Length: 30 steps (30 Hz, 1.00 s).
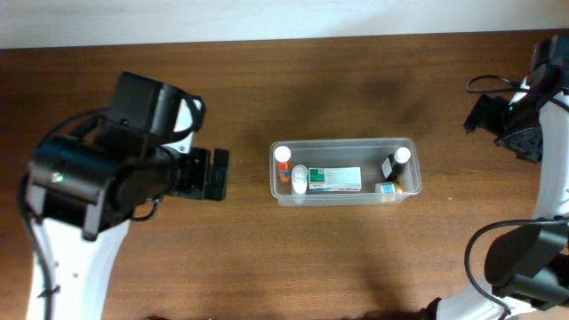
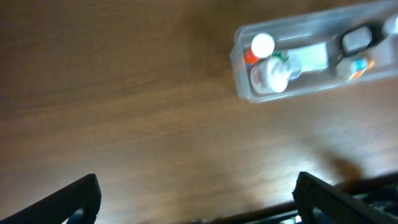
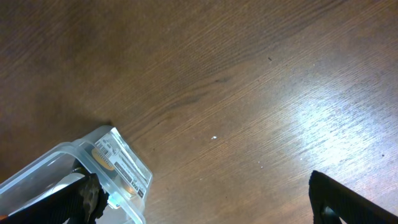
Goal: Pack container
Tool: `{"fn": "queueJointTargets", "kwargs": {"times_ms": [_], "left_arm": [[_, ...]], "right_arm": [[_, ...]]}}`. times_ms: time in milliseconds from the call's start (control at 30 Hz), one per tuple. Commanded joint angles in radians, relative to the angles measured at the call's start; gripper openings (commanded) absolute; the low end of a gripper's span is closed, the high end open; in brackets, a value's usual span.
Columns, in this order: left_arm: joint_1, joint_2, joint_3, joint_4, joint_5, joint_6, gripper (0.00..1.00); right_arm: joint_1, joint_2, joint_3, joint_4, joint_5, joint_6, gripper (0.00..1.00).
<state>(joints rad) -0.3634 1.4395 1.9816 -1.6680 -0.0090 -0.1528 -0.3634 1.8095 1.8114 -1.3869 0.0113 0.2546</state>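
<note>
with the clear container [image 1: 342, 142] sitting mid-way across the tabletop [image 1: 267, 258], holding small bottles [image 1: 283, 158] and a white-and-green box [image 1: 335, 179], the left end effector [image 2: 196, 199] and right end effector [image 3: 211, 199] are hanging spread and empty, so packing is seemingly finishing, calling only for retreat.

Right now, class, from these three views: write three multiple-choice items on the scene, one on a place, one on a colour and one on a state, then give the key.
1. Where is the white-and-green box?
A) lying inside the container, near its middle
B) outside it
C) clamped in a tool

2. What colour is the cap of the orange bottle at the container's left end?
A) black
B) white
C) blue

3. How is the left tool?
A) shut on a bottle
B) shut on the container
C) open, holding nothing

Key:
1 A: the overhead view shows it within the clear walls.
2 B: the cap shows white from above.
3 C: its fingers stand wide apart, with nothing between them.
</note>
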Motion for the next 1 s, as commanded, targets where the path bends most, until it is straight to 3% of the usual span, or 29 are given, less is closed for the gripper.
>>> {"fn": "queueJointTargets", "kwargs": {"times_ms": [0,167,333,633,733,967], "left_arm": [[-0.005,-0.007,-0.089,0.044,-0.007,0.106,1.00],[-0.005,-0.052,-0.268,0.244,0.077,0.238,1.00],[-0.005,-0.190,-0.552,0.553,0.126,0.394,1.00],[0.040,-0.659,-1.176,1.038,0.120,0.394,1.00],[0.087,-0.840,-1.339,1.141,0.106,0.394,1.00],[0.204,-1.086,-1.514,1.221,0.107,0.394,1.00]], "right_arm": [[-0.004,0.005,-0.002,-0.001,0.008,0.002,0.98],[-0.004,0.005,-0.002,-0.001,0.008,0.002,0.98],[-0.004,0.005,-0.002,-0.001,0.008,0.002,0.98],[-0.004,0.005,-0.002,-0.001,0.008,0.002,0.98],[-0.004,0.005,-0.002,-0.001,0.008,0.002,0.98],[-0.004,0.005,-0.002,-0.001,0.008,0.002,0.98]]}}
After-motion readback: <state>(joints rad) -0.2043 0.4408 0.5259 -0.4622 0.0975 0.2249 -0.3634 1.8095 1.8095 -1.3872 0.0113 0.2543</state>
